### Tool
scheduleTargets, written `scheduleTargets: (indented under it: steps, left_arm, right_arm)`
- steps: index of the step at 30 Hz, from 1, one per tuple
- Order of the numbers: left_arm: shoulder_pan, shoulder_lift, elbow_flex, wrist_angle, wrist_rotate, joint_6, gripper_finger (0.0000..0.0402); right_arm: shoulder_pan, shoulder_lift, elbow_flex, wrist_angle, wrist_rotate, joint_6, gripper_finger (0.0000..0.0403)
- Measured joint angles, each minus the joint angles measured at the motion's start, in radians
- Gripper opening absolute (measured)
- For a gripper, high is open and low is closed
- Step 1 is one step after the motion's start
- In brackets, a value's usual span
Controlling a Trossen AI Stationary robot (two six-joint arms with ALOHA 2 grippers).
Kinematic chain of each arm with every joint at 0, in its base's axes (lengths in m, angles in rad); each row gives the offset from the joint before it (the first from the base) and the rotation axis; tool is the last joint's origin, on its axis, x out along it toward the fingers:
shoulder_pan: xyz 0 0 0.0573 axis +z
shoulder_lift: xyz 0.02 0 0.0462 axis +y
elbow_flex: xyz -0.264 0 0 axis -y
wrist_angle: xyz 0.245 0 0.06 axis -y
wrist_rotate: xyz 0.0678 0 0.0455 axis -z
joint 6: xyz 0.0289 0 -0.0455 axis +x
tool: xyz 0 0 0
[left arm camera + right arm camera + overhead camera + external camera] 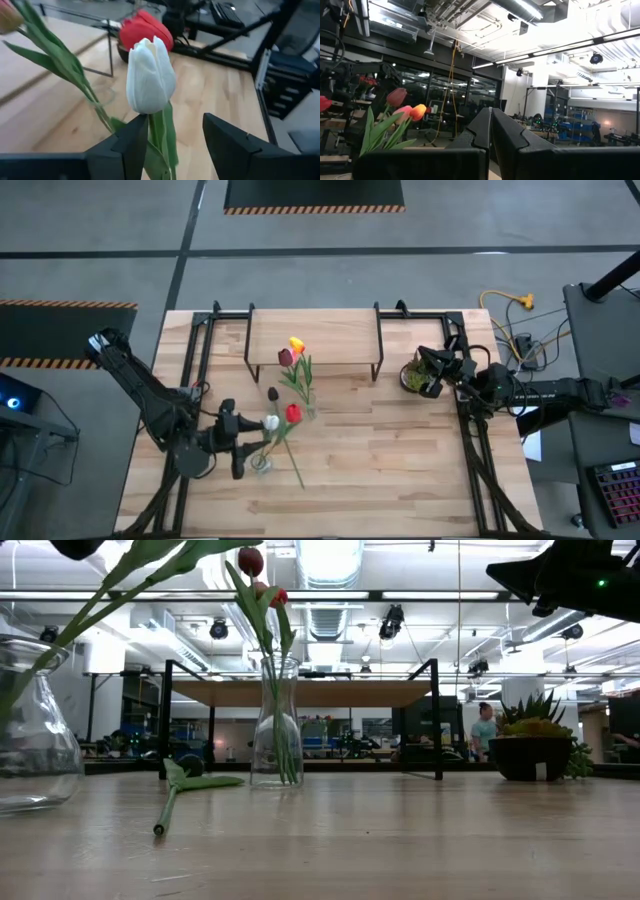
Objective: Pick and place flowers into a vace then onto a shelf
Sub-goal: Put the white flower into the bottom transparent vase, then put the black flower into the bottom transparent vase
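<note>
A white tulip (150,75) stands between the open fingers of my left gripper (243,442), just below its head. In the low view its stem slants up out of a clear glass vase (30,730) near the table's near-left part. A second glass vase (306,406) in front of the shelf (312,340) holds orange-yellow, maroon and pink tulips (292,352). A dark maroon tulip lies on the table, its stem (165,808) pointing at the near edge. A red tulip head shows beside it. My right gripper (491,130) is shut, above the potted plant. My left gripper has its fingers level on either side of the white tulip's stem and leaf (161,135), right under the head. The leaf runs close along one finger (131,145), and a wide gap is left to the other. I cannot tell whether it touches.
A small spiky potted plant (415,376) in a dark bowl sits right of the shelf, under my right arm. Black metal frames run along both table sides. Bare wood lies between the near vase and the right frame.
</note>
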Motion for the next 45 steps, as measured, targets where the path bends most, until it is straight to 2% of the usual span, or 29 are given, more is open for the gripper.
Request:
scheduleTargets:
  steps: [3,10,14,20,28,33,40,45]
  left_arm:
    - [0.0,0.004,-0.01,0.0,0.057,0.0,0.0173]
    - [0.0,-0.028,0.009,-0.06,0.28,0.0,0.0173]
    - [0.0,-0.067,0.013,-0.117,0.319,-0.026,0.0173]
    - [0.0,-0.149,0.013,-0.274,0.294,-0.169,0.0174]
    - [0.002,-0.214,0.013,-0.429,0.059,-0.36,0.0174]
    - [0.023,-0.199,-0.012,-0.497,-0.006,-0.422,0.0174]
    - [0.11,-0.215,-0.129,-0.524,0.008,-0.613,0.0174]
    - [0.144,-0.252,-0.22,-0.473,0.04,-0.656,0.0174]
  right_arm:
    - [0.0,0.0,0.0,0.0,0.0,0.0,0.0008]
    - [0.0,0.0,0.0,0.0,0.0,0.0,0.0008]
    - [0.0,0.0,0.0,0.0,0.0,0.0,0.0009]
    - [0.0,0.0,0.0,0.0,0.0,0.004,0.0008]
    - [0.0,0.0,0.0,0.0,0.0,0.005,0.0008]
    - [0.0,0.0,0.0,0.0,0.0,0.007,0.0009]
    - [0.0,0.0,0.0,0.001,0.0,0.006,0.0009]
    - [0.0,0.0,0.0,0.002,0.0,0.006,0.0009]
